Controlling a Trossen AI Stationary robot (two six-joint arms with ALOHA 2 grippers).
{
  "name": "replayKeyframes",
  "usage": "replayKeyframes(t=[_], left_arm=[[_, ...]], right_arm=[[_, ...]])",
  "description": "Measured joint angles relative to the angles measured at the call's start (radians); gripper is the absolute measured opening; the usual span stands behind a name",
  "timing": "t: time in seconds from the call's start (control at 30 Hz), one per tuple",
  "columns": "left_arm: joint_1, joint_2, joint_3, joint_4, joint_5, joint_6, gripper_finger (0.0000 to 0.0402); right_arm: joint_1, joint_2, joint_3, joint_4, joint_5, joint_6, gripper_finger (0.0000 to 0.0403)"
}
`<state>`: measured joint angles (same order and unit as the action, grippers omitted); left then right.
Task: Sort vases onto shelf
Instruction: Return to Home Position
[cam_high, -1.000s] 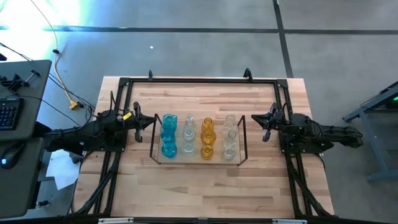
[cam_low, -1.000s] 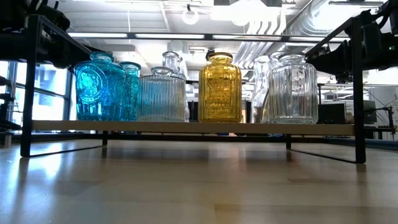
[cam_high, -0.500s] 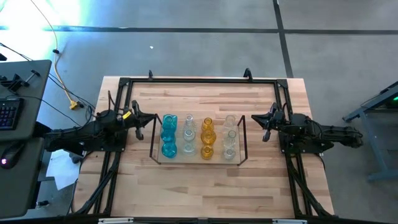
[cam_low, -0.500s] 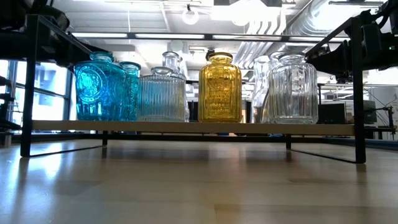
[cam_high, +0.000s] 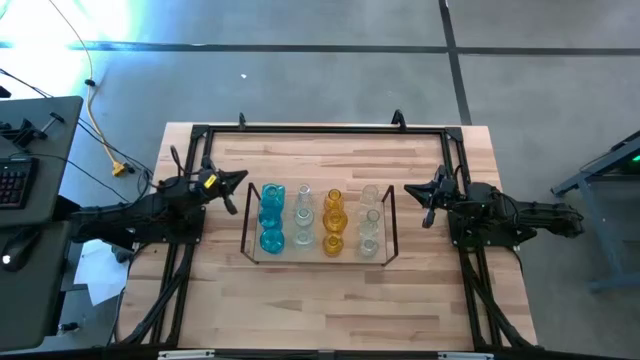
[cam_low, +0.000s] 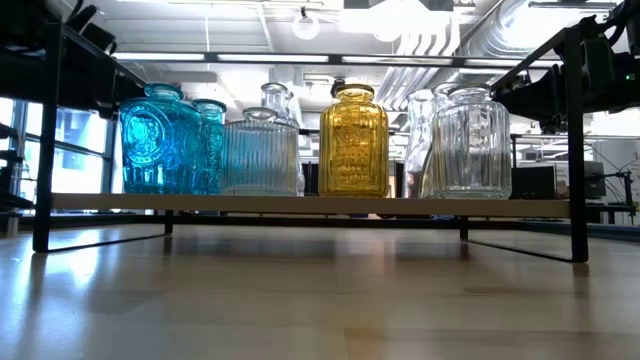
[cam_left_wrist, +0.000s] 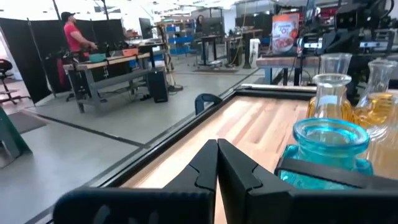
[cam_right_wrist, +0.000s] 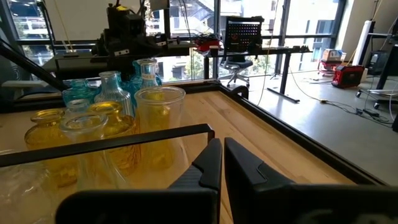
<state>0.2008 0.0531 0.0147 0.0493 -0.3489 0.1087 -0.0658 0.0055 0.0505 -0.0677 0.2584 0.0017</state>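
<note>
The shelf (cam_high: 316, 260), a low rack with a thin dark frame, stands in the middle of the table. Several vases stand upright on it in four rows: blue (cam_high: 270, 216), pale clear (cam_high: 303, 214), amber (cam_high: 333, 218) and clear (cam_high: 370, 222). In the low view they rest by their bases on the shelf's board (cam_low: 300, 204). My left gripper (cam_high: 242, 178) is shut just off the shelf's left end, level and slanting toward the far edge; its wrist view shows the shut fingers (cam_left_wrist: 217, 149). My right gripper (cam_high: 408, 190) is shut off the shelf's right end (cam_right_wrist: 217, 149).
A larger black frame (cam_high: 320, 128) edges the table. Bare wood lies between the shelf and the near edge (cam_high: 320, 305). A desk with a keyboard (cam_high: 15, 180) stands off the table's left. A person (cam_left_wrist: 73, 37) stands far off in the room.
My left gripper has swung its fingertips toward the table's far edge and rolled a little, staying shut and in place beside the shelf's left end. The vases and shelf have not moved.
</note>
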Motion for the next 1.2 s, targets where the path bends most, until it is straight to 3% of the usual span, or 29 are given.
replayKeyframes(t=[1.2], left_arm=[[0.000,0.040,0.001,0.000,0.005,-0.105,0.0000]], right_arm=[[0.000,0.000,0.000,0.000,0.000,-0.001,0.0000]])
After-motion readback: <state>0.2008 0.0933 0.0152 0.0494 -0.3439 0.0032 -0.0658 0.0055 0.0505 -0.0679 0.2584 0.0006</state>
